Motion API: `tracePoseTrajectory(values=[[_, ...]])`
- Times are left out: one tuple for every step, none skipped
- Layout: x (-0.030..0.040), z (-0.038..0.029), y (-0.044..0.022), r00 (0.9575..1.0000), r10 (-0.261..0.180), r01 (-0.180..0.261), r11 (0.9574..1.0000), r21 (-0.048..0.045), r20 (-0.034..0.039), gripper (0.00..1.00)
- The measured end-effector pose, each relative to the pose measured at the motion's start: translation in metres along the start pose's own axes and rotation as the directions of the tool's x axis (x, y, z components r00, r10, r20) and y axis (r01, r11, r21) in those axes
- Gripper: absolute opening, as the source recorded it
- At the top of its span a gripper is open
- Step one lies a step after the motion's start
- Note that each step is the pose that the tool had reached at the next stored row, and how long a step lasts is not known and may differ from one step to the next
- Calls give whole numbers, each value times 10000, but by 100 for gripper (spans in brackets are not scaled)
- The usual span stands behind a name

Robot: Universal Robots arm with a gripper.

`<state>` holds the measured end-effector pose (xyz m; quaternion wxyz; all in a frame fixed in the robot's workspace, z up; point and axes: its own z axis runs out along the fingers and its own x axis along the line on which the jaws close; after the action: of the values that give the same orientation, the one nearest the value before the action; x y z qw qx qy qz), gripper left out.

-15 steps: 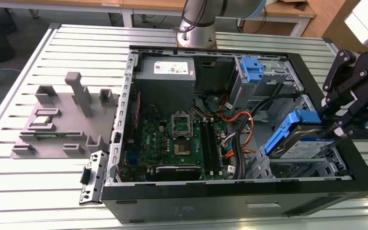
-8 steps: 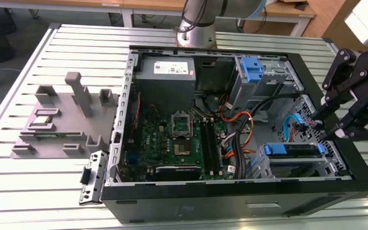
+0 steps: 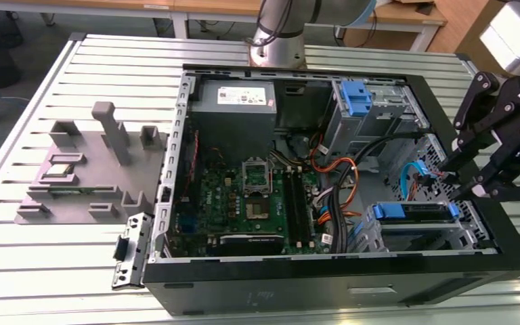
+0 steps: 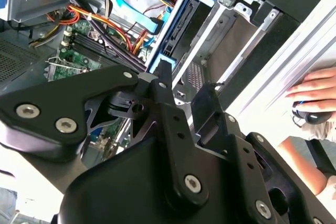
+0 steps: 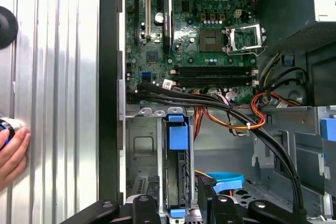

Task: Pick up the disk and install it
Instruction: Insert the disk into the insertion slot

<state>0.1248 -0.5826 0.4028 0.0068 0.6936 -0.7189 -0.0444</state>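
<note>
Item: disk (image 3: 411, 211), blue-framed, seated on edge in case bay (image 3: 427, 233). Hand (image 3: 466, 184) above it, fingers apart, empty. Hazard: fingers may snag the nearby blue cable (image 3: 414, 173) or strike the bay wall.

Black claw (image 3: 477, 172) on the arm's wrist, angled downward, fingers (image 4: 164, 85) spread apart, nothing held

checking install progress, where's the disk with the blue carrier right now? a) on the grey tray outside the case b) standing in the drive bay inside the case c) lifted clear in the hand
b: in the first wrist view the disk stands edge-up in the bay of the case, with the hand right above it.
</note>
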Motion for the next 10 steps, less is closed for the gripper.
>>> tracePoseTrajectory(values=[[1,12,5,10000,-22,22,10000,18,-1,42],[1,26,12,10000,-41,41,10000,31,-3,42],[2,40,18,10000,-57,57,10000,43,-5,42],[3,56,18,10000,-68,68,10000,54,-4,42],[4,67,17,10000,-77,77,9999,70,-5,42],[4,76,17,10000,-94,94,9999,95,-2,42],[5,79,17,9999,-124,124,9998,124,16,42],[5,82,17,9999,-167,166,9997,157,44,42],[5,85,18,9997,-213,211,9996,190,73,42],[5,90,18,9996,-260,257,9994,224,96,42]])
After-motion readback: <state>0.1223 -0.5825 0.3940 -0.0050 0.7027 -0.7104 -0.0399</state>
